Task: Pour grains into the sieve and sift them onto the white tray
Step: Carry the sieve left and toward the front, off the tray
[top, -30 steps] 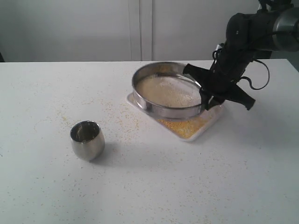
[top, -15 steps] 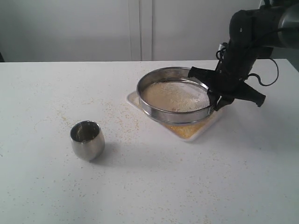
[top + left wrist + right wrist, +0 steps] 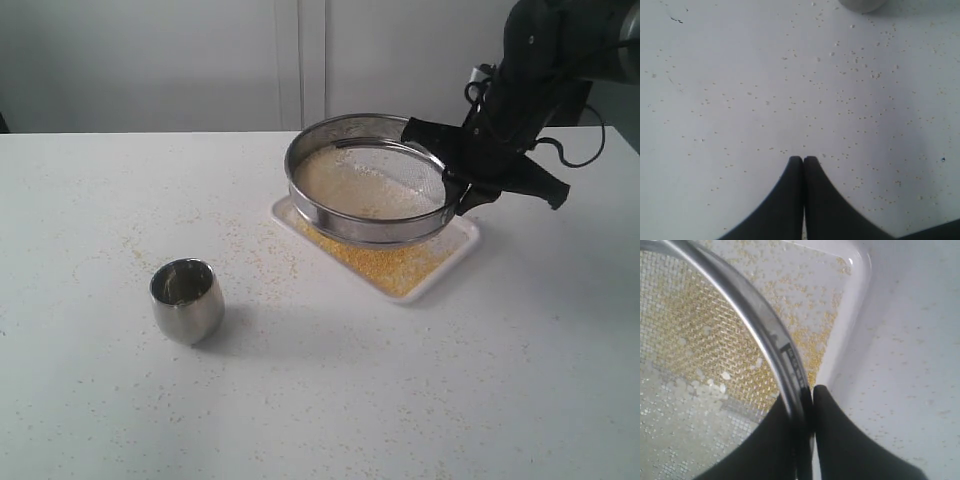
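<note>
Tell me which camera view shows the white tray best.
The exterior view: the white tray lies nearly whole below the sieve, yellow grains on it. The right wrist view catches only one corner; the left wrist view shows none of it.

You see steel cup (image 3: 187,299) upright on white table (image 3: 430,410), left of middle, mouth open, shadow falling to its right. Note stray specks (image 3: 248,248) across tabletop, thickest right of cup. Behind table you have grey wall (image 3: 140,60) with pale vertical strip (image 3: 312,60).

Sieve (image 3: 360,228) over tray (image 3: 462,250), cup (image 3: 187,298) well left on table (image 3: 420,400)
</note>
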`<act>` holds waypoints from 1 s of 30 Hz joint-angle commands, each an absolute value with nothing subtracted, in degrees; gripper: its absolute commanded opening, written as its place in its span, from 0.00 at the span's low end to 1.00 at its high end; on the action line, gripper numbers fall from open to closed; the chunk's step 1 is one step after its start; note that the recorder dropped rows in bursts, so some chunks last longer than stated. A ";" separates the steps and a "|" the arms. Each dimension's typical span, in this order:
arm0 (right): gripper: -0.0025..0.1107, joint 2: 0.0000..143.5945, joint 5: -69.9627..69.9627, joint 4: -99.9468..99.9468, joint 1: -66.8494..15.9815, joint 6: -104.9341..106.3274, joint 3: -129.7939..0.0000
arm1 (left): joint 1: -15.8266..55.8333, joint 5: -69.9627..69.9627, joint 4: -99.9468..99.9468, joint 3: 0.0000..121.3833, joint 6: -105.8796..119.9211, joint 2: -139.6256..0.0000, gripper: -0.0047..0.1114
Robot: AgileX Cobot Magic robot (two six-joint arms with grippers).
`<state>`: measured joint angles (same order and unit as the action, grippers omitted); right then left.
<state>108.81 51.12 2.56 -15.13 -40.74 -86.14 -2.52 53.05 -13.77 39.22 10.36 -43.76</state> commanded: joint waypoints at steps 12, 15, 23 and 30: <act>0.02 102.88 56.04 2.89 -15.92 -29.74 -82.52 | -2.66 53.62 -14.06 38.80 10.53 -43.34 0.04; 0.02 100.10 53.32 3.16 -15.92 -28.41 -78.39 | -2.66 53.62 -14.06 38.80 10.53 -43.34 0.04; 0.02 94.72 49.93 3.16 -15.92 -24.66 -69.63 | -2.66 53.62 -14.06 38.80 10.53 -43.34 0.04; 0.02 93.45 46.57 5.69 -15.95 -24.17 -64.76 | -2.66 53.62 -14.06 38.80 10.53 -43.34 0.04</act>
<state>94.50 49.35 3.31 -15.96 -24.82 -66.15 -2.52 53.05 -13.77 39.22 10.36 -43.76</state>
